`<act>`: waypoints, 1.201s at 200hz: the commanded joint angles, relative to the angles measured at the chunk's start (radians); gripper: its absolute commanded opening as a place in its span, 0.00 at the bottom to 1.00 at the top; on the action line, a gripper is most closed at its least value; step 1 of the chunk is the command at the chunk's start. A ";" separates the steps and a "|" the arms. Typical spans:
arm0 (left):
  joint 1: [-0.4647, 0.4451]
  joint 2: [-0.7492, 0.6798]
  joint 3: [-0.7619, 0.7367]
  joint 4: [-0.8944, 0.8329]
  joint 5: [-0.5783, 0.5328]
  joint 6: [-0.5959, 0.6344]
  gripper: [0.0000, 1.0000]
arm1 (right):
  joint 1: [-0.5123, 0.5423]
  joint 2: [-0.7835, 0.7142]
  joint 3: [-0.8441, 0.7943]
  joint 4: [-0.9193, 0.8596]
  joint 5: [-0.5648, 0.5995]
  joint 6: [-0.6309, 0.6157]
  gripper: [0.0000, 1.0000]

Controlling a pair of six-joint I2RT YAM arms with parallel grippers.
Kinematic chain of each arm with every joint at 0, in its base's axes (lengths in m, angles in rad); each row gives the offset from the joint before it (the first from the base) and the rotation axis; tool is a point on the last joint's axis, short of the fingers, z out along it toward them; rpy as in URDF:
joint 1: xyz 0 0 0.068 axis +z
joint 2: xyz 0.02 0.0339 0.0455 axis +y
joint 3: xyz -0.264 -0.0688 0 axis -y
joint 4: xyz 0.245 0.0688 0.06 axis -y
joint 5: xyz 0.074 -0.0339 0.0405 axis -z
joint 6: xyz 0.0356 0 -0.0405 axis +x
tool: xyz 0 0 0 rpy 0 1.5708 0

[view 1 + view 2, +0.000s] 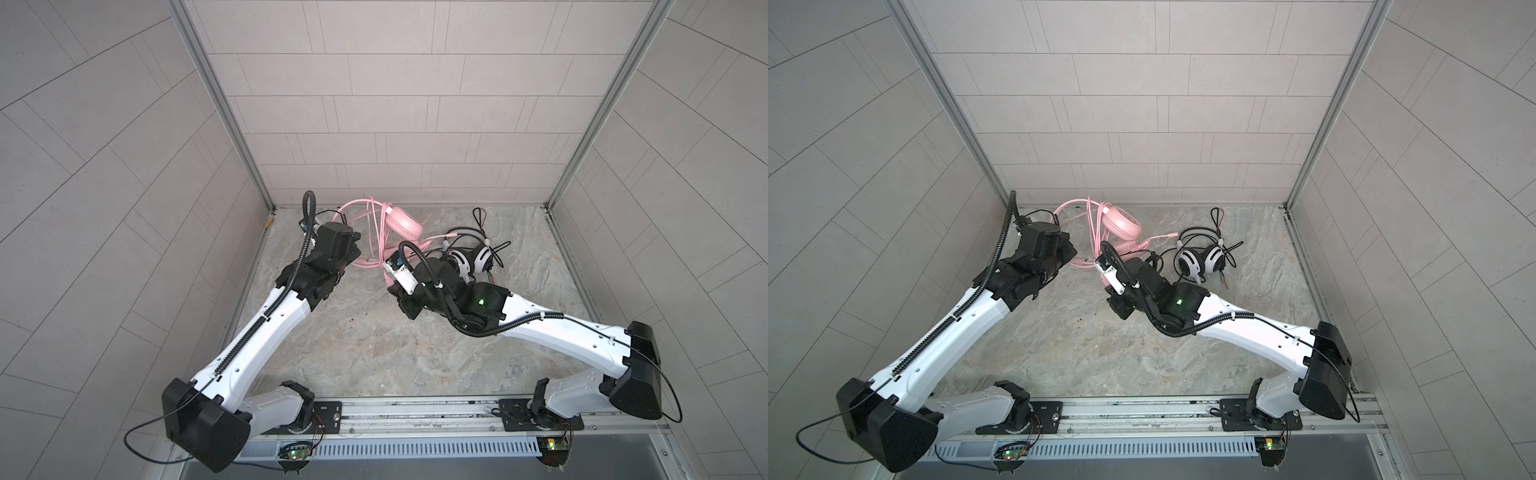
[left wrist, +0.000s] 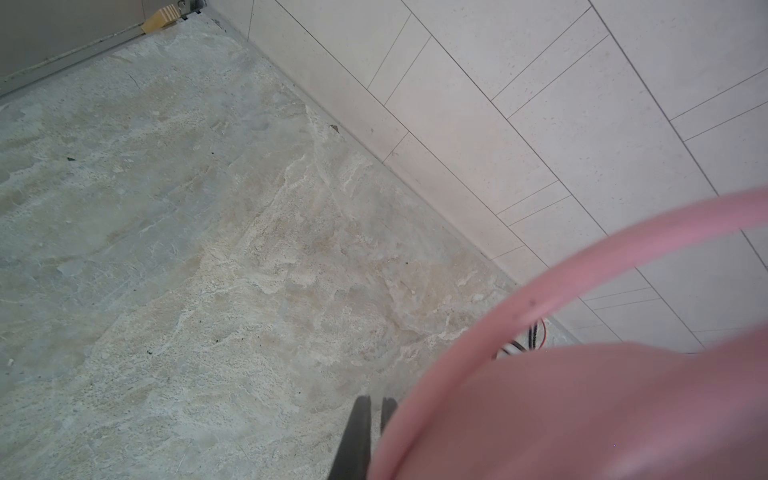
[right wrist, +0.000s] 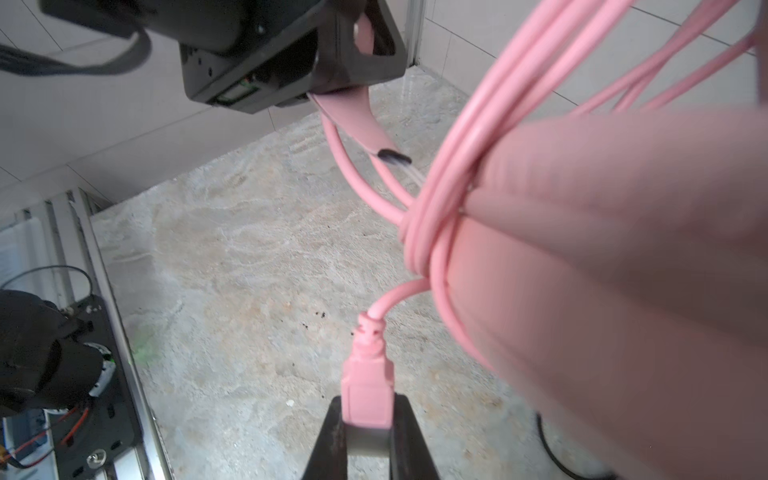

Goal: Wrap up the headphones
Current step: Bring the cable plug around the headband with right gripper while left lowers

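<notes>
- Place: the pink headset (image 1: 405, 227) (all-pink plastic, over-ear, padded cups) is at the back of the grey marble-look table (image 1: 374, 353), near the rear wall, btw the two arms. It seems lifted off the surface, not lying.
- L gripper (image 2: 376, 419): fingers pressed together. In the R wrist view a flat pink strip (image 3: 353, 120) of the headset comes out from them, so I judge it pinches that strip.
- R gripper (image 3: 368, 432): pinching the pink USB plug (image 3: 368, 386) by its end only.
- Wrap: the thin pink rubber cable (image 3: 453, 166) goes several turns around the headset; only the short tail at the plug is free.
- Risks:
  - The plug can slip out, since the grip is on its tip only.
  - If tension drops, the turns may loosen and slide off the cup.
  - Too hard a pull could twist the strip in the L fingers.
  - The R arm is close to the white-and-black headset (image 1: 469, 259) w/ loose black cable and could drag it.
- Direction: the plug's long axis is in line w/ the R fingers, cable end pointing away from them toward the cup. In both top views the turns run approx. from the rear wall toward the front.
</notes>
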 commanded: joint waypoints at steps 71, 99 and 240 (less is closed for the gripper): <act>-0.056 0.043 0.019 -0.040 -0.097 0.183 0.00 | -0.020 0.068 0.259 -0.222 0.109 -0.182 0.03; -0.078 0.039 0.018 -0.040 -0.084 0.244 0.00 | -0.068 0.102 0.290 -0.242 0.085 -0.152 0.03; -0.103 -0.034 -0.088 0.149 0.287 0.476 0.00 | -0.214 0.198 0.284 -0.241 0.011 -0.154 0.03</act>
